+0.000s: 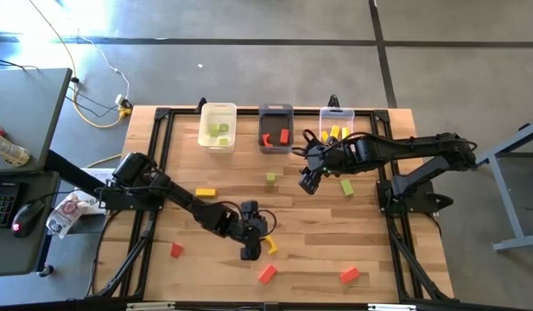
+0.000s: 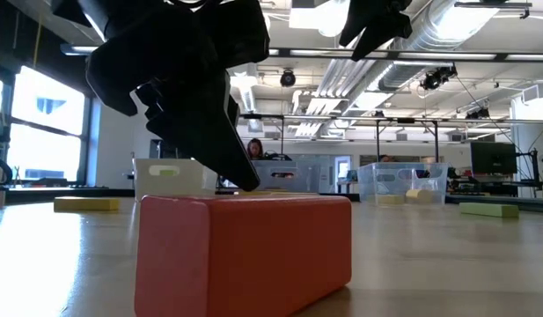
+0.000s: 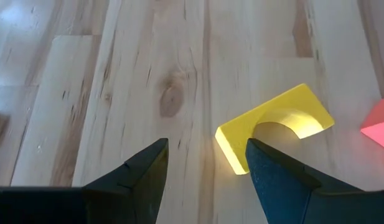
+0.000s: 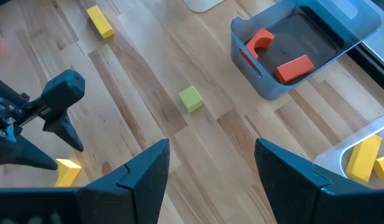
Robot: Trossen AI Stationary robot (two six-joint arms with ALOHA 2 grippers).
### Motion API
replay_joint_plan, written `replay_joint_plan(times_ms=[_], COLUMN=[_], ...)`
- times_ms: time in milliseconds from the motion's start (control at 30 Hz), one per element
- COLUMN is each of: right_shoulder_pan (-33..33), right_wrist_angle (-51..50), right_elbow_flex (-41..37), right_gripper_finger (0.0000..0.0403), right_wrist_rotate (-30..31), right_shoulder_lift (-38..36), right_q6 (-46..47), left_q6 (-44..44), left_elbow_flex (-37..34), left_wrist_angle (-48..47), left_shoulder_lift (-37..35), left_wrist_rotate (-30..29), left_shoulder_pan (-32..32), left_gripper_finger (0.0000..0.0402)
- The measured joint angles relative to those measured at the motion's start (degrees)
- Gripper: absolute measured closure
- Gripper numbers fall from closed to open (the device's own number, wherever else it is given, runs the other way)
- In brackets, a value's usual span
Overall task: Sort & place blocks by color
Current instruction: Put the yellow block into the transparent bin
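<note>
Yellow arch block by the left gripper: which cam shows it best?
Left wrist view: the yellow arch block is in plain view, cutout visible, beside the open left gripper. High view shows a small yellow sliver beside that gripper. Right wrist view shows part. Low view: not visible.

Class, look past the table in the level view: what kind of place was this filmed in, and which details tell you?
Probably a robotics lab or workshop. Exposed ducts run under an open ceiling, a monitor stands on benches behind, and a desk with a keyboard and mouse sits beside the table.
</note>
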Motion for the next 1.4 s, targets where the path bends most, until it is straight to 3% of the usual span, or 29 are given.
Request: replay_joint_plan(times_ms=[367,567,867,1400], right_shoulder_pan=[0.02,0.02,0.01,0.02], right_wrist_angle=[-0.02,-0.02,-0.02,-0.04], right_elbow_flex=[0.02,0.00,0.01,0.02], right_gripper_finger=[0.0178,0.0178,0.0178,0.0178], right_wrist_rotate=[-0.09,-0.09,-0.09,-0.09], right_shoulder_lift=[0.00,0.00,0.00,0.00], right_q6=[-0.15,-0.15,-0.13,0.46], left_q6=[0.01,-3.43,-6.36,-6.02], left_elbow_flex=[-0.09,-0.07,-0.03,-0.01], left_wrist_angle=[1.18,1.17,0.50,2.06], left_shoulder_lift=[-0.73,-0.81,-0.32,1.90], left_wrist_rotate=[-0.95,1.91,1.01,0.64], left_shoulder_pan=[-0.34,-0.98,-1.92,-1.02], left_gripper_finger=[0.0195,0.0195,0.0195,0.0197])
